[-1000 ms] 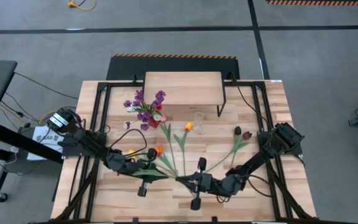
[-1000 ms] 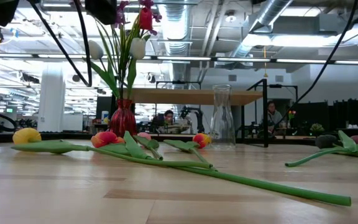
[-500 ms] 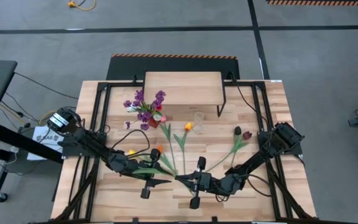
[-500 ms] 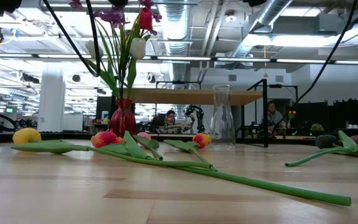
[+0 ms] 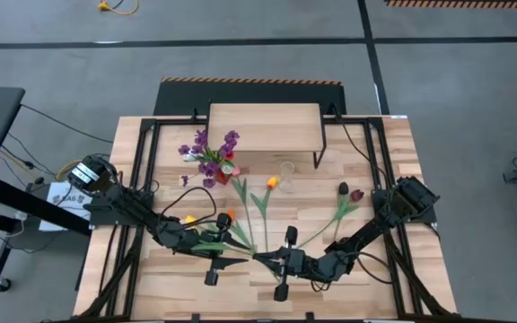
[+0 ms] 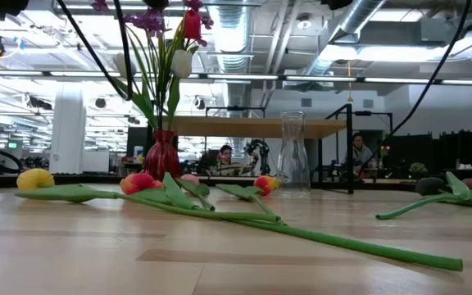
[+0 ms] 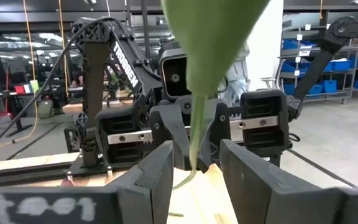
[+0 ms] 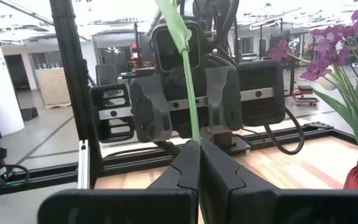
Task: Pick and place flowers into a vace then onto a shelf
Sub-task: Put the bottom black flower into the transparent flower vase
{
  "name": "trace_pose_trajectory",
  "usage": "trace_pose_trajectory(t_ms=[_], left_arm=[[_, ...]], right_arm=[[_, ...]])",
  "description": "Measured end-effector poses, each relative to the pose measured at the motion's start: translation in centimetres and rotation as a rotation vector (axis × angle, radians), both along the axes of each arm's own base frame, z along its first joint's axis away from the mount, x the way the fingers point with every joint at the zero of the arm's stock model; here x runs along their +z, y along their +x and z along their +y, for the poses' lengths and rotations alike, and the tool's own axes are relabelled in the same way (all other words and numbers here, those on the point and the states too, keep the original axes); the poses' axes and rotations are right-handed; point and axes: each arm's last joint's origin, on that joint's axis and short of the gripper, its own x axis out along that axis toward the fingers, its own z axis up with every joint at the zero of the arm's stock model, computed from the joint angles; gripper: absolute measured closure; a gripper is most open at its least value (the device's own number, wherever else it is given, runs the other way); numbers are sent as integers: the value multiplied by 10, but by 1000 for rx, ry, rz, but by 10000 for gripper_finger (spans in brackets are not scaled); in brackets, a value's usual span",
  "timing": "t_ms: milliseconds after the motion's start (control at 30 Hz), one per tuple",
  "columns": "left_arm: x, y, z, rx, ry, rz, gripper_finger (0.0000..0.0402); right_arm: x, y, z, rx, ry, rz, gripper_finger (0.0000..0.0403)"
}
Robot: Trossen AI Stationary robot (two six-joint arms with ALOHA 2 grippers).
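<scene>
My right gripper (image 8: pixel 199 152) is shut on a green flower stem (image 8: pixel 190 93), above the table's near middle (image 5: pixel 260 258). My left gripper (image 7: pixel 194 171) faces it from the left and is open, with one finger on each side of the same stem (image 7: pixel 195 134) below a broad leaf (image 7: pixel 210 37); I see no touch. The flower's head is out of view. Other flowers lie on the table: a yellow one (image 5: pixel 189 219), orange ones (image 5: pixel 230 216) (image 5: pixel 272 182) and dark ones (image 5: pixel 349 192). A red vase (image 5: pixel 222 177) holds purple sprigs and tulips. A clear glass vase (image 5: pixel 286 170) stands before the shelf (image 5: pixel 264 127). My right gripper pinches the thin bare stem (image 8: pixel 194 138) between its two shut fingertips. The fingers come about level from the table's right and lie across the stem. The stem is lifted clear of the table and runs on past the fingertips between my left gripper's fingers.
Long stems and leaves (image 6: pixel 244 220) lie across the table's middle, under and beside both grippers. Black frame rails (image 5: pixel 146 179) run along the table's left and right sides. People sit in the room beyond the table (image 6: pixel 224 154).
My left gripper has opened and let go of the stem, and has risen a little. The stem stays in my right gripper, which has kept still.
</scene>
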Motion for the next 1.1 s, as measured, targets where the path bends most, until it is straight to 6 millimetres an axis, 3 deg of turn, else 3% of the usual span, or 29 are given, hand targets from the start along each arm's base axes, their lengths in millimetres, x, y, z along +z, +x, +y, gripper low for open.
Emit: trace_pose_trajectory(t_ms=[267,367,500,767,933,1100], left_arm=[[2,0,1,24,3,-20,285],[2,0,2,49,-2,-16,315],[2,0,1,48,0,-13,384],[9,14,-7,85,67,96,399],[29,31,-16,140,132,193,400],[42,44,-15,189,201,286,401]], right_arm=[[0,0,0,0,-2,2,403],[-2,0,0,3,-11,13,403],[-2,0,0,1,-16,20,397],[-1,-3,5,1,-60,28,349],[13,-20,16,-50,-131,33,323],[48,-56,35,-53,-190,1,311]])
